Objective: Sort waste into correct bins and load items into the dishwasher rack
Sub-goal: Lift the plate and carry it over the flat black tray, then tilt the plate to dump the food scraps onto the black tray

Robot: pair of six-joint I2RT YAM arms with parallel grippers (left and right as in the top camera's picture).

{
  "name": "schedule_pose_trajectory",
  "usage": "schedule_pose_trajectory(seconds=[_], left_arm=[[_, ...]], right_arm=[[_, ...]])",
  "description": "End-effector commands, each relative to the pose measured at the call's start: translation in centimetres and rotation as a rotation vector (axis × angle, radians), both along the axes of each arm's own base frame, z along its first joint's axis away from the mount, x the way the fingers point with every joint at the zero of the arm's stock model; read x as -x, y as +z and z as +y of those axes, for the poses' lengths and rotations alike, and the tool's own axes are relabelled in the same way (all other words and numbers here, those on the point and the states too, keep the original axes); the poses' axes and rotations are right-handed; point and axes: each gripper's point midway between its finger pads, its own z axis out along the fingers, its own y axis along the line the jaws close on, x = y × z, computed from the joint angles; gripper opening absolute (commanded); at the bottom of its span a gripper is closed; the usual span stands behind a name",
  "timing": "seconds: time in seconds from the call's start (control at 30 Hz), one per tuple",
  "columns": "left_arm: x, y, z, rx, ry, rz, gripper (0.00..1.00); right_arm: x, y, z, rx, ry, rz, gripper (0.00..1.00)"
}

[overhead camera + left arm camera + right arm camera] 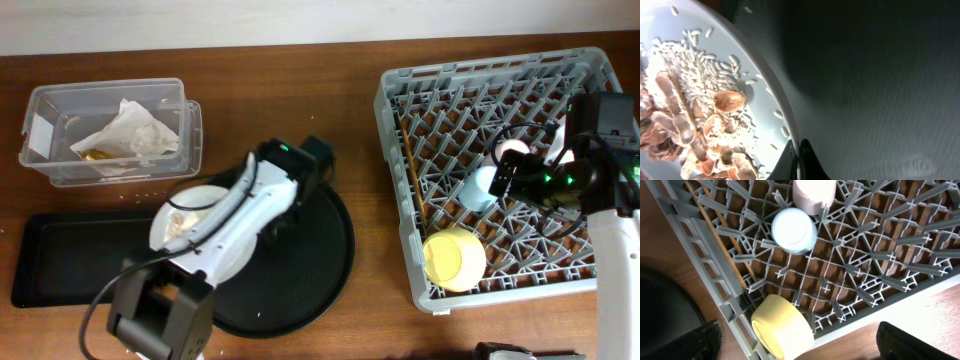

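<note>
The table [300, 80] is seen from overhead. The rack [500, 110] is set at its 3 o'clock side. The round tray [320, 270] is placed at 6 o'clock. The black tray [60, 260] is laid at 8 o'clock, its right end just beside the round tray. The box [110, 100] is found at 10 o'clock.

The plate [200, 235] is seen over the spot where the two trays meet, largely covered by the left arm. The left gripper [799, 152] is clamped together on the plate's rim at 6 o'clock in the left wrist view. The right gripper [810, 345] is held above the rack with its fingers spread wide apart, and nothing is gripped between them.

The bowl [455, 258] is tipped in the rack's 7 o'clock corner. The napkin [125, 130] is crumpled inside the box. The chopsticks [410, 165] are laid along the rack's 9 o'clock side. The blue cup [480, 187] is seated near the rack's middle, and the pink cup [513, 150] is set just beside it at 1 o'clock. The wrapper [97, 157] is tucked in the box at 7 o'clock of the napkin. The scraps [690, 125], pale grains and brown flakes, are heaped on the plate.
</note>
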Motion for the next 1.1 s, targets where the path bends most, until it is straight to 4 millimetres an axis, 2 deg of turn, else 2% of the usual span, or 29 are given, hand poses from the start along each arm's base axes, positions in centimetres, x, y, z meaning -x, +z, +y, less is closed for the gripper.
schedule_pose_trajectory(seconds=[0.0,0.13,0.2,0.37,0.63,0.8,0.9,1.07], left_arm=[[-2.8,0.9,3.5,-0.027,0.067,-0.053,0.01],[-4.8,0.7,7.3,0.0,0.148,-0.074,0.01],[-5.1,0.7,9.2,0.002,0.196,-0.074,0.01],[-5.3,0.5,12.3,0.025,0.305,-0.082,0.01],[-6.4,-0.4,14.3,0.246,0.406,-0.091,0.01],[-6.1,1.2,16.6,0.26,0.449,-0.144,0.01],[-6.9,3.3,17.5,0.409,0.458,-0.241,0.01],[-6.9,4.1,18.8,0.545,0.504,-0.283,0.01]], right_arm=[[-0.1,0.4,-0.4,0.011,-0.017,-0.01,0.99],[-0.1,0.4,-0.4,0.011,-0.017,-0.011,0.99],[-0.1,0.4,-0.4,0.011,-0.017,-0.011,0.99],[-0.1,0.4,-0.4,0.011,-0.017,-0.011,0.99],[-0.1,0.4,-0.4,0.011,-0.017,-0.01,0.99],[-0.1,0.4,-0.4,0.011,-0.017,-0.01,0.99],[-0.1,0.4,-0.4,0.011,-0.017,-0.011,0.99],[-0.1,0.4,-0.4,0.011,-0.017,-0.011,0.99]])
